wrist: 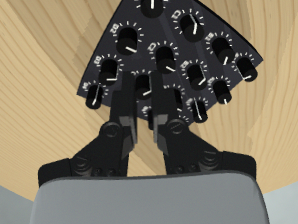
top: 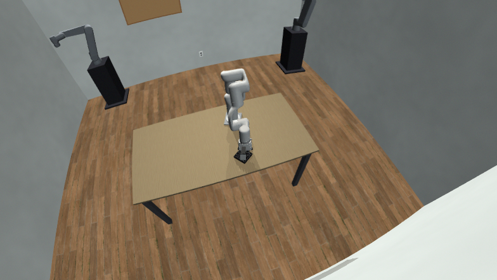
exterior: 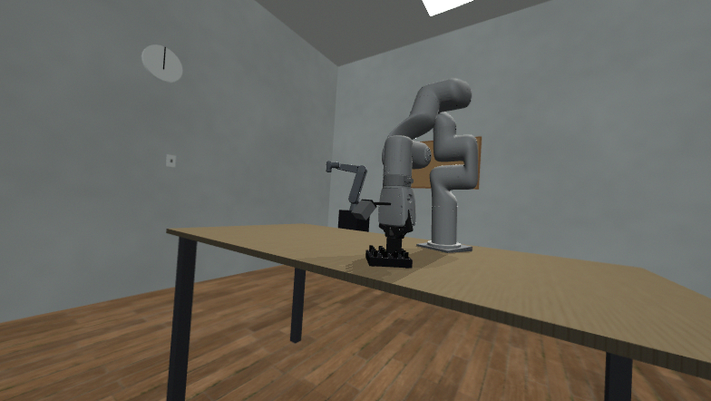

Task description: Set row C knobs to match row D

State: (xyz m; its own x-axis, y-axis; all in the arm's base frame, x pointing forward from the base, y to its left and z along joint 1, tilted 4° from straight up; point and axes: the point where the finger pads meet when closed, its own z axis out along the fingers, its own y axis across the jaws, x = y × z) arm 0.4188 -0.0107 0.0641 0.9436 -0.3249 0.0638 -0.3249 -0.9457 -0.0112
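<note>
The black knob box (top: 246, 159) (exterior: 388, 260) stands on its feet on the table (top: 174, 166) (exterior: 522, 283), near the front edge and close to the arm's base. In the wrist view it lies as a diamond with one corner at the top, and its knobs carry white lines. My gripper (top: 243, 152) (exterior: 394, 245) (wrist: 143, 86) points straight down onto the box. Its fingers are shut on one knob in the second row in from the left edge, third from the top; it seems to be C3. That knob's line shows between the fingers, which hide the knobs behind them.
The arm's base plate (top: 227, 121) (exterior: 444, 246) is bolted to the table just behind the box. The table's front edge runs a short way past the box. Two other arms on black pedestals (top: 108, 83) (top: 293, 48) stand far off by the walls.
</note>
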